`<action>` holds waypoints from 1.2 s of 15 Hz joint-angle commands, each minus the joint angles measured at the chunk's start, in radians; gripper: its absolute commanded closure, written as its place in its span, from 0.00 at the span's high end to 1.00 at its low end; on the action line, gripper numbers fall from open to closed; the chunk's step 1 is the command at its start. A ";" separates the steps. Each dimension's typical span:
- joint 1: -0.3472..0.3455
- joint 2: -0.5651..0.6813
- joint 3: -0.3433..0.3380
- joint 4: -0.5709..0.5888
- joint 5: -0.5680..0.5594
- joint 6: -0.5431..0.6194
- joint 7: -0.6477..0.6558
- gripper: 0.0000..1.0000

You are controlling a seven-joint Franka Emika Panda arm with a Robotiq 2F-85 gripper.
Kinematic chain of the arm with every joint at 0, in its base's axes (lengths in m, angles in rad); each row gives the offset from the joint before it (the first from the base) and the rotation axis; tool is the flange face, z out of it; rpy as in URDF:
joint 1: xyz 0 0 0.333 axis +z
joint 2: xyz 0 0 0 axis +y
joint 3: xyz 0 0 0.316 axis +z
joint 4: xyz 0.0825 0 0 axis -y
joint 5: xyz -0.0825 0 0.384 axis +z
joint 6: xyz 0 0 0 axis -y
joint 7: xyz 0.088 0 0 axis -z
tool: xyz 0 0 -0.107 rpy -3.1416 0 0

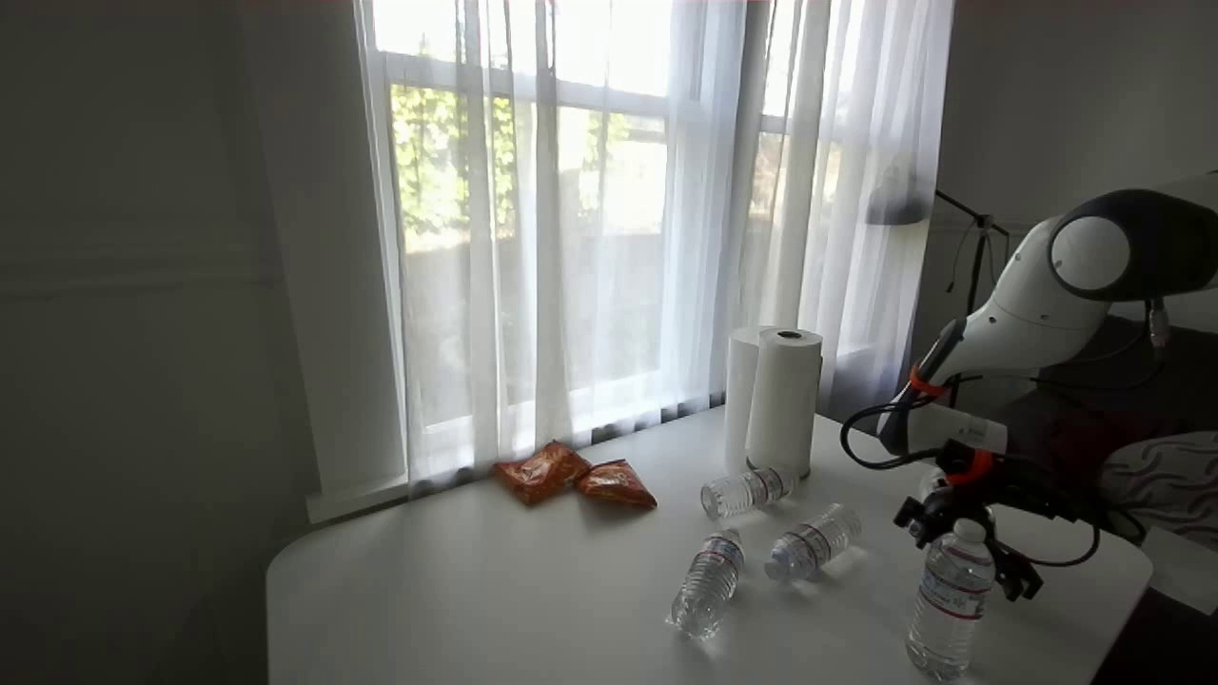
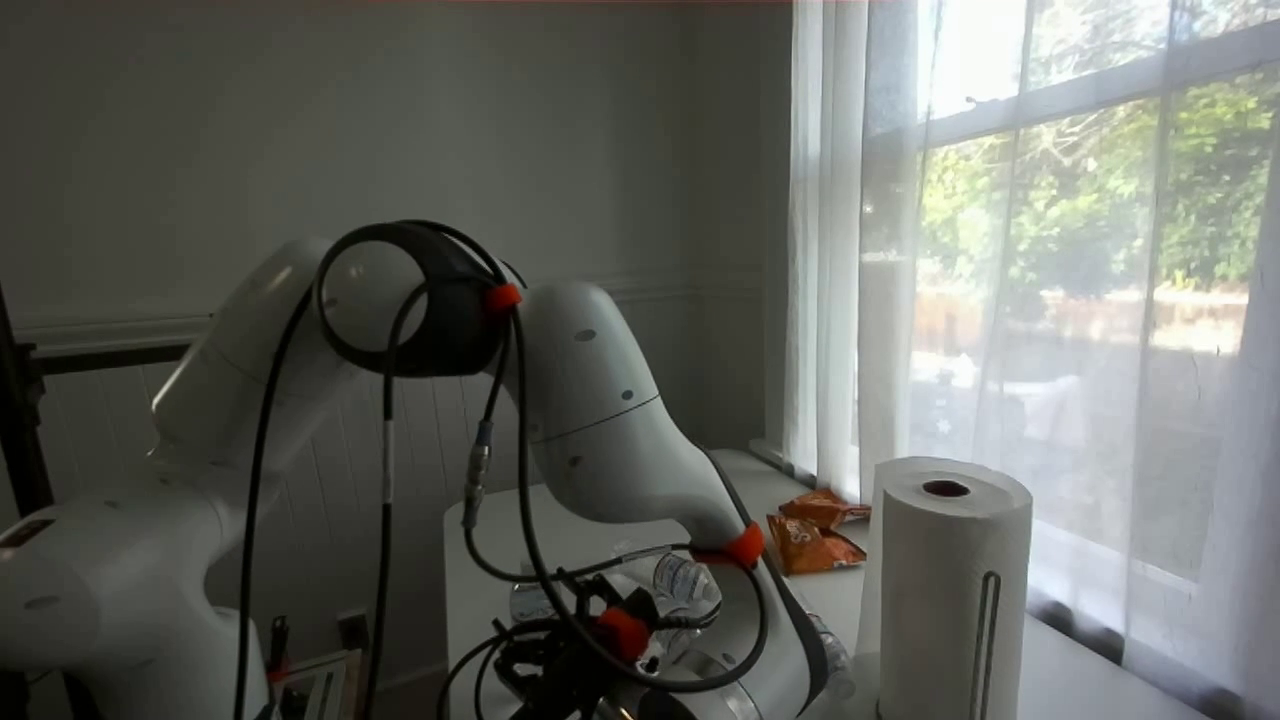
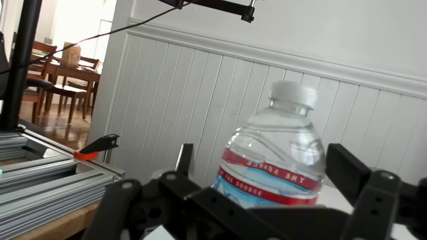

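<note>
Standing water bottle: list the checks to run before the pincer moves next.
1. Pincer open: ok, jaws apart.
2. Standing water bottle upright on the white table: ok.
3. White cap on it: ok.
4. Fingers clear of the bottle: cannot tell; one side shows a gap, the other may touch.
5. Three lying water bottles apart from it: ok.
6. Unblocked sight of the pincer: not ok, the bottle partly covers it in an exterior view.

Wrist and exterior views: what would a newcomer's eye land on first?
Probably the bright curtained window beyond the white table in an exterior view. Next, the upright water bottle, large in the wrist view, between the open jaws of the gripper. Then the three bottles lying on the table and the orange bags by the window.
</note>
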 commanded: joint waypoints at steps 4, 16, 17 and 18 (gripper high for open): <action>0.044 -0.150 -0.084 -0.056 0.027 0.071 0.173 1.00; 0.151 -0.464 -0.096 -0.193 -0.008 0.553 0.497 1.00; 0.167 -0.491 -0.085 -0.206 -0.014 0.609 0.528 1.00; 0.184 -0.516 -0.073 -0.219 -0.021 0.670 0.561 1.00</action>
